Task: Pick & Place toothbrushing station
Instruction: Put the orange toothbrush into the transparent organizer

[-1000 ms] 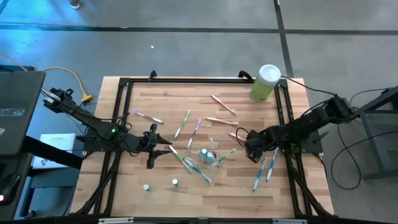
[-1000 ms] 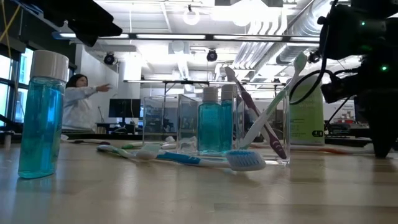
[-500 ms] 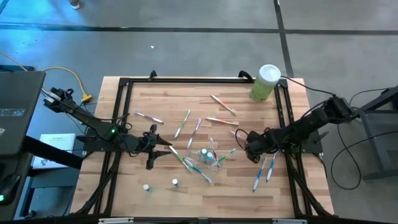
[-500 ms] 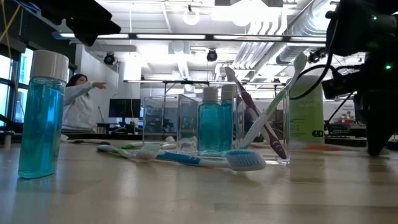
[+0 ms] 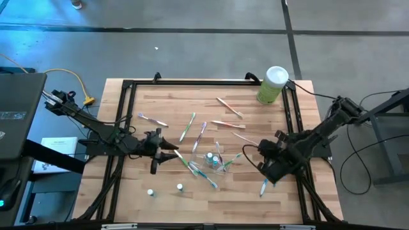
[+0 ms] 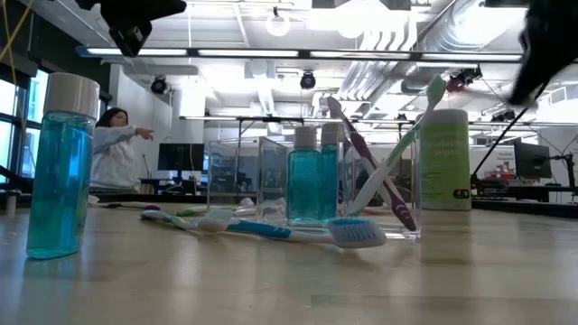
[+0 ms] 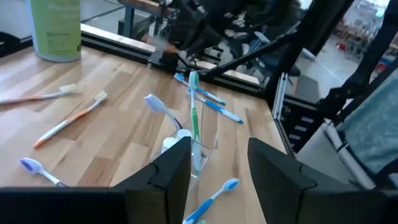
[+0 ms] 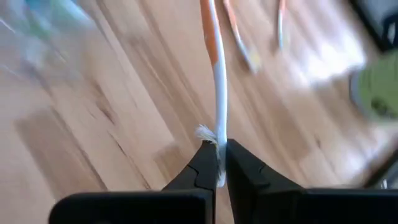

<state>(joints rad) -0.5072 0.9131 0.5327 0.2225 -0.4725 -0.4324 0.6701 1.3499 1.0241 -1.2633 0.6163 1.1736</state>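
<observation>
The clear cup (image 5: 215, 161) stands mid-table, its base on the wood. It holds teal bottles (image 6: 312, 185) and leaning toothbrushes (image 6: 375, 176). More toothbrushes (image 5: 199, 135) lie scattered around it. My left gripper (image 5: 167, 152) hovers left of the cup, open and pointing at it; the left wrist view shows the cup (image 7: 198, 149) between its fingers, farther off. My right gripper (image 8: 217, 167) is raised right of the cup (image 5: 261, 147), shut on an orange-and-white toothbrush (image 5: 245, 138). My right gripper pinches the toothbrush's white head end (image 8: 217, 155), just behind the bristles (image 8: 203, 132), between its two fingertips. The fingers slant down and lie along the brush. The orange handle (image 8: 210, 37) reaches out beyond the tips; I cannot tell whether its far end touches the table.
A tall pale-green canister (image 5: 273, 84) stands at the far right corner. Two small capped teal bottles (image 5: 179, 187) stand near the front edge, and one (image 6: 60, 167) looms close in the low view. Blue toothbrushes (image 5: 264, 187) lie by the right rail. A person (image 6: 113, 149) is in the room behind.
My right gripper has risen, tipping more steeply, with the orange-and-white toothbrush's head end going up with it. My left gripper has rolled a little in place.
</observation>
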